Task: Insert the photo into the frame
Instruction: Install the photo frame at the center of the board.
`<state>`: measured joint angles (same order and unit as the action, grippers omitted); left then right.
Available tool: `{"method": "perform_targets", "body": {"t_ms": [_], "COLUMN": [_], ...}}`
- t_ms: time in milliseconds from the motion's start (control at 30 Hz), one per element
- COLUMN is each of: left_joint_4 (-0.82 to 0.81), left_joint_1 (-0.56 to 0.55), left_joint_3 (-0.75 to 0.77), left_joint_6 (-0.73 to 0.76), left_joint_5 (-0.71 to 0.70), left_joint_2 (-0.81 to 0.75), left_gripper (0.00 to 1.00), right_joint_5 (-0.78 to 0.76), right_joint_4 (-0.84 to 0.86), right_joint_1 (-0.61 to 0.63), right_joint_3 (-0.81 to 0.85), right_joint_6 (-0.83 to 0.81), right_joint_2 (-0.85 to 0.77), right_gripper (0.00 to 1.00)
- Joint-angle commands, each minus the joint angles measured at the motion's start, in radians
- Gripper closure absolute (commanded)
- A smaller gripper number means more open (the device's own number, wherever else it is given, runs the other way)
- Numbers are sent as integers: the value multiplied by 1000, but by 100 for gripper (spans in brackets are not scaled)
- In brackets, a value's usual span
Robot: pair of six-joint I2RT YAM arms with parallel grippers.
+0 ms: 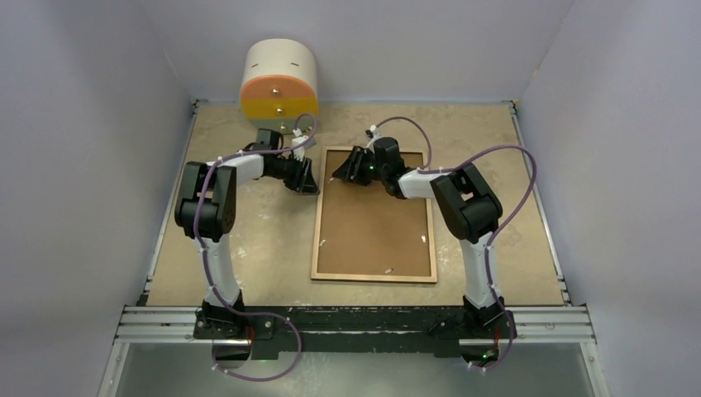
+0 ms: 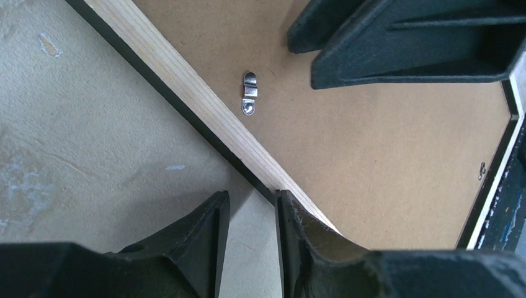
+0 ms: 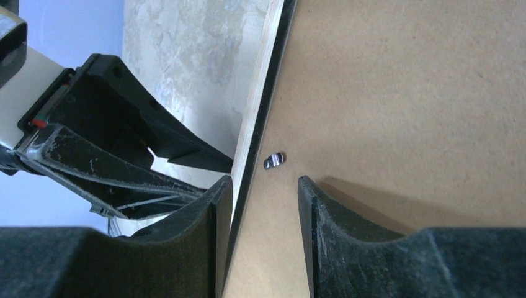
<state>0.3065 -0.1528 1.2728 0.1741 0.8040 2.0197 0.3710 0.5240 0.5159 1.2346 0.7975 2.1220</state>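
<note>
The frame [image 1: 374, 278] lay back-up in the middle of the tabletop [image 1: 248, 265] with the board [image 1: 376, 223] seated in it. The photo was not in sight; whether it lay under the board could not be told. Both arms met at the frame's far-left corner, so the step looked like dealing with the board's clips. The right fingers [image 3: 205, 248] stood apart over the board by the left rail, a clip [image 3: 273, 161] just ahead of them, gripping nothing. The left fingers [image 2: 198, 248] were narrowly parted at the left rail's outer edge, empty. Next, probably, one fingertip must catch that clip and turn it.
</note>
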Motion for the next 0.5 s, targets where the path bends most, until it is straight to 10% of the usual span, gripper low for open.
{"method": "perform_targets", "body": {"t_ms": [0, 467], "left_joint_4": [-29, -53], "left_joint_1": [-4, -5], "left_joint_3": [15, -18], "left_joint_6": [-2, 4], "left_joint_5": [34, 18], "left_joint_2": [29, 39], "left_gripper": [66, 69], "right_joint_5": [30, 62], "right_joint_4": [24, -44], "right_joint_1": [1, 23], "right_joint_3": [62, 149], "right_joint_6": [13, 30], "right_joint_2": [47, 135], "right_gripper": [55, 58]}}
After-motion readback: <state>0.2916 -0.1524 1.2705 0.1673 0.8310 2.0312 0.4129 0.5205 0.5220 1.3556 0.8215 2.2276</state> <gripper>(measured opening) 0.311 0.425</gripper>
